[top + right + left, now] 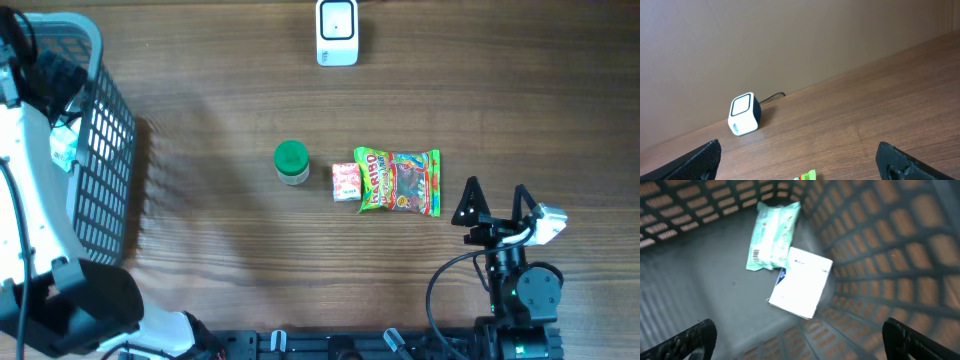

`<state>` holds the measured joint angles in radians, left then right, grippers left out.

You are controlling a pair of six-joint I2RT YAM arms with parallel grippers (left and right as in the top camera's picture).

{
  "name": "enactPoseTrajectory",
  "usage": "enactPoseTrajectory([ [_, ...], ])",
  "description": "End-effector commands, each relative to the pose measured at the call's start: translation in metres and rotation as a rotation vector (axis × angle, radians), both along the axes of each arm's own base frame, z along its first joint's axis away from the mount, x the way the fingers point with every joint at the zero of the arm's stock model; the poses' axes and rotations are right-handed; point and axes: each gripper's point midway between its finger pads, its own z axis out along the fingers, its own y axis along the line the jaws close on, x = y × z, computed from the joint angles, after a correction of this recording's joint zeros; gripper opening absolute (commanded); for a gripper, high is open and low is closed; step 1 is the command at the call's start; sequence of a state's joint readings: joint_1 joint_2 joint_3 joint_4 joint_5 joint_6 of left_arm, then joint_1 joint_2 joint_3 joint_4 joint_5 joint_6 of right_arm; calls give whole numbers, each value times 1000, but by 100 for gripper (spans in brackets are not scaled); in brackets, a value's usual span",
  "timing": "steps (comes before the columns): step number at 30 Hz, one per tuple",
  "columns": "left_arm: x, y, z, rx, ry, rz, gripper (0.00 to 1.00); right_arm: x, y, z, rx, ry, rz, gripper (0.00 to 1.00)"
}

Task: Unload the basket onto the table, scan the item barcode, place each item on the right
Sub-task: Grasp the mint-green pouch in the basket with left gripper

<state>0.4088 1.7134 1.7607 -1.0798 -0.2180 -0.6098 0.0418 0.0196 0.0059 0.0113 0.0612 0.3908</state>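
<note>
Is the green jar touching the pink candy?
Apart. The overhead view shows a strip of bare table between the green jar and the pink candy.

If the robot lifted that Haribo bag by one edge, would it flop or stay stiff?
Probably flop: the Haribo bag looks like a thin plastic pouch lying flat, so it would likely sag. Its glossy film may be slippery. Pushed, it should slide rather than roll, perhaps nudging the pink packet beside it.
</note>
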Motion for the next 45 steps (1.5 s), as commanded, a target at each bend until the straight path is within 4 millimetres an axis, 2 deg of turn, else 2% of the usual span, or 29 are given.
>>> enactPoseTrajectory([
  [1,5,15,-38,-120,32,50,100,0,-1,1,-14,-3,-9,100],
  [3,3,25,-65,-160,84,74,100,0,-1,1,-14,-3,-9,100],
  [6,1,38,-94,-189,139,104,100,0,-1,1,-13,-3,-9,100],
  [10,-2,59,-124,-210,171,145,100,0,-1,1,-14,-3,-9,100],
  [15,7,90,-140,-173,133,150,100,0,-1,1,-13,-3,-9,100],
  [18,21,100,-155,-146,122,110,100,0,-1,1,-14,-3,-9,100],
  [22,28,105,-178,-149,128,109,99,0,-1,1,-14,-3,-9,100],
  [23,28,105,-185,-156,140,109,95,0,-1,1,-13,-3,-9,100],
  [25,26,104,-196,-161,169,88,75,0,-1,1,-14,-3,-9,100],
  [26,23,105,-199,-153,188,95,50,0,-1,1,-13,-3,-9,100],
  [29,17,112,-195,-112,208,117,6,0,-1,1,-14,-3,-9,100],
  [31,15,113,-191,-107,208,118,4,0,-1,1,-13,-3,-9,100],
  [34,16,115,-160,-78,158,121,4,0,-1,1,-13,-3,-9,100],
  [37,18,113,-85,-12,7,130,4,0,-1,1,-14,-3,-9,100],
  [40,14,95,-26,-38,-148,154,4,0,-1,1,-14,-3,-9,100],
  [43,9,50,53,-137,-385,86,4,0,-1,1,-14,-3,-9,100],
  [44,5,23,92,-153,-486,22,4,0,-1,1,-14,-3,-9,100],
  [45,-1,4,116,-140,-536,-20,4,0,-1,1,-14,-3,-9,100],
])
